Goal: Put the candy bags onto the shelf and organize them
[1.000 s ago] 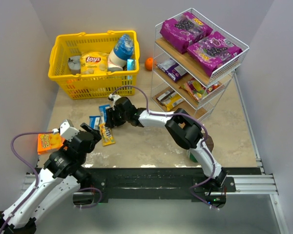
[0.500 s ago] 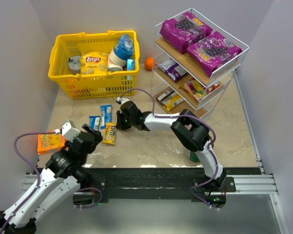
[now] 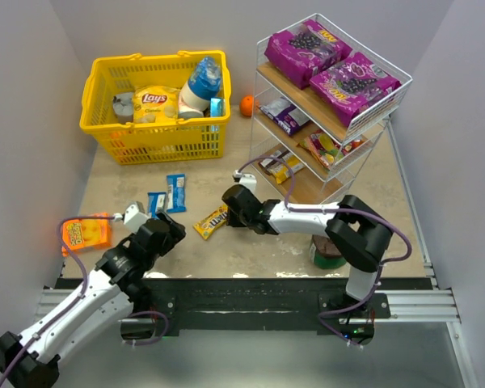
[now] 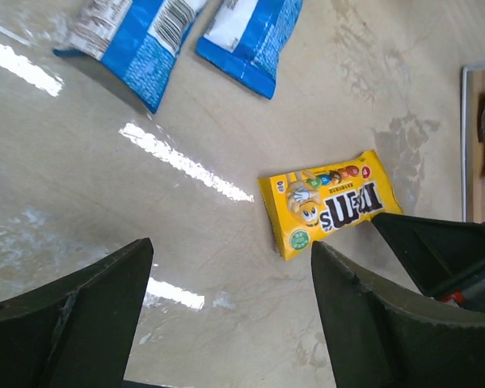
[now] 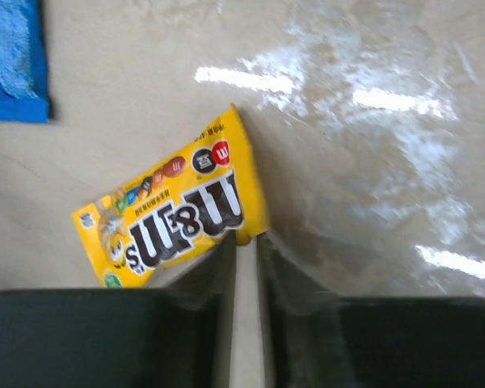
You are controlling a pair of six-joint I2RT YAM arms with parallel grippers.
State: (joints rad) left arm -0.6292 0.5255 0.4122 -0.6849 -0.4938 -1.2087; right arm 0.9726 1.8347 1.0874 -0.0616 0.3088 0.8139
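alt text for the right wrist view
A glossy yellow M&M's candy packet lies flat on a shiny beige tabletop, its corner pinched between the nearly closed dark fingers of the right gripper. The edge of a blue packet shows top left.

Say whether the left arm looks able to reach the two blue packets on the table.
Probably yes. The left gripper hangs open just short of the blue packets, with nothing lying between; the right gripper is at the yellow M&M's bag.
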